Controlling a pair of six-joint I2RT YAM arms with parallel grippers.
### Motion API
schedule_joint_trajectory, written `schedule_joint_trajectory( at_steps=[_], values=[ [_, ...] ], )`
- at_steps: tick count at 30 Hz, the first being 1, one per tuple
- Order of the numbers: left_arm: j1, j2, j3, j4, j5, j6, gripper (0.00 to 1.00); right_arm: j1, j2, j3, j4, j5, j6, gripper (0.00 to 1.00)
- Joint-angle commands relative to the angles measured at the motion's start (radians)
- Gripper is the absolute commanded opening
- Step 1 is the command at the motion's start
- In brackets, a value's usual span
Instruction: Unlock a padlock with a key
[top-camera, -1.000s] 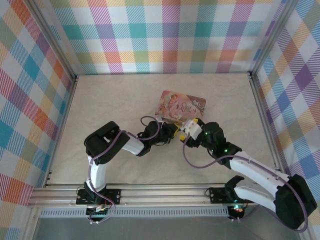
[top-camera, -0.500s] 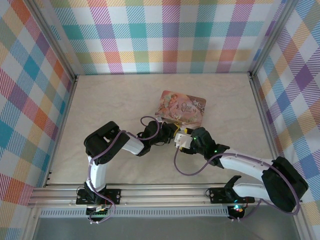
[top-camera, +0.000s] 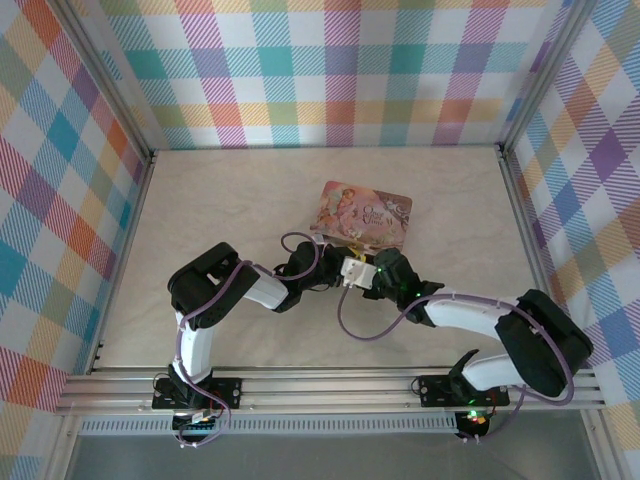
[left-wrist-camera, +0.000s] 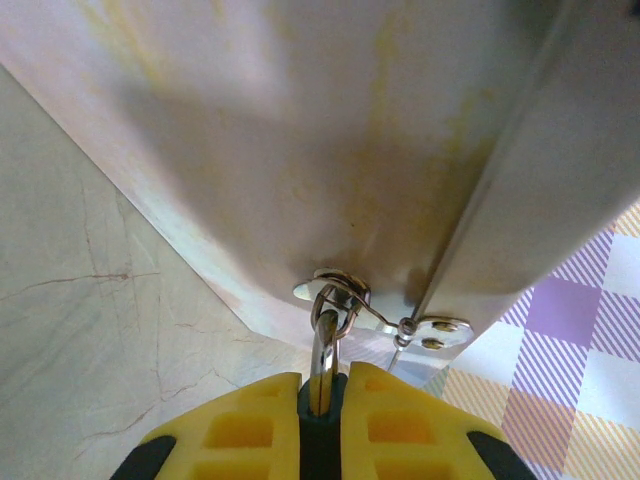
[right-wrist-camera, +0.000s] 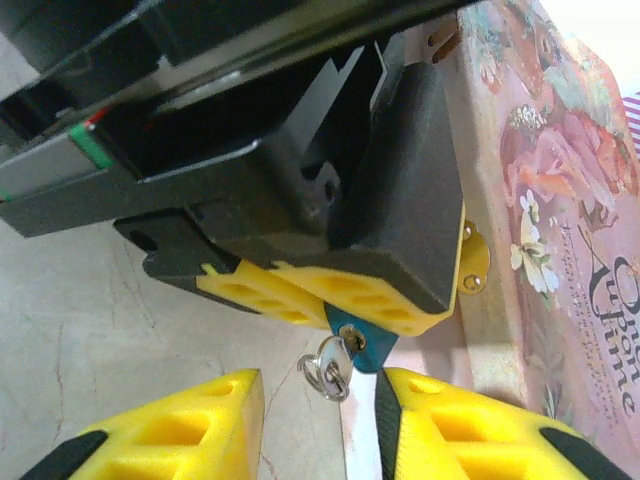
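Padlock (right-wrist-camera: 355, 345) sits clamped in my left gripper (left-wrist-camera: 322, 400), its key (right-wrist-camera: 333, 368) between the jaws of my half-open, empty right gripper (right-wrist-camera: 322, 395); I should centre on the key's bow before squeezing and turning.

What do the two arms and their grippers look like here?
Both the left arm and right arm have white link shells between bulky black joints, each trailed by a looping lilac cable. Small green lights glow on the right arm. The left gripper and right gripper carry blocky yellow fingers with recessed rectangular pockets and black edging.
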Motion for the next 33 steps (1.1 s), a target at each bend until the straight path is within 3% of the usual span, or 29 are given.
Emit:
schedule_joint_trajectory(
  at_steps=[1, 24, 33],
  values=[
    [0.003, -0.009, 0.004, -0.052, 0.042, -0.028, 0.0, 0.004, 0.015, 0.026, 0.063, 0.009, -0.008, 0.33],
    [0.002, -0.004, 0.002, -0.032, 0.041, -0.036, 0.0, 0.004, 0.056, 0.021, 0.126, 0.093, 0.056, 0.0],
    [0.002, -0.011, 0.002, -0.027, 0.04, -0.035, 0.0, 0.004, 0.021, 0.041, 0.102, 0.102, 0.181, 0.0]
  ],
)
